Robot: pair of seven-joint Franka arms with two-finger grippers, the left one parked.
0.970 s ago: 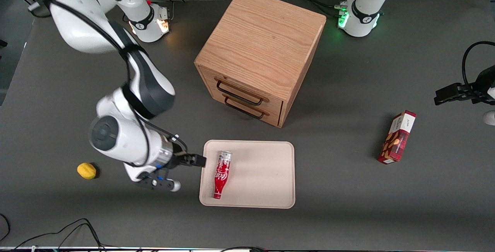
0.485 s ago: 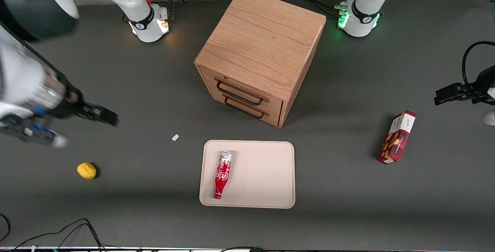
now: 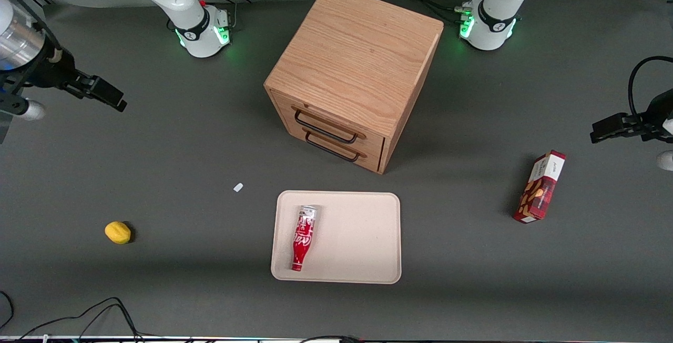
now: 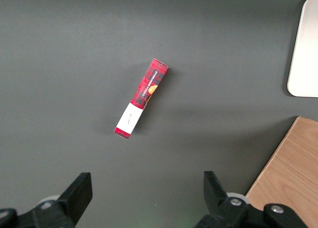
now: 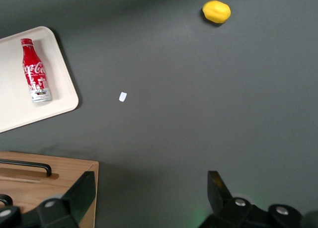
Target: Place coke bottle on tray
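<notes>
The coke bottle (image 3: 303, 238) lies flat on the tray (image 3: 363, 238), near its edge toward my end of the table, cap pointing to 6 o'clock in the front view. My gripper (image 3: 108, 97) hangs spread and empty above bare table, well apart from the tray, at about 10 o'clock from it.

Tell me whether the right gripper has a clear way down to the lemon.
Probably yes. The lemon lies alone on bare table, nothing beside it; the open, empty gripper hangs above the working arm's end, farther from the camera.
</notes>
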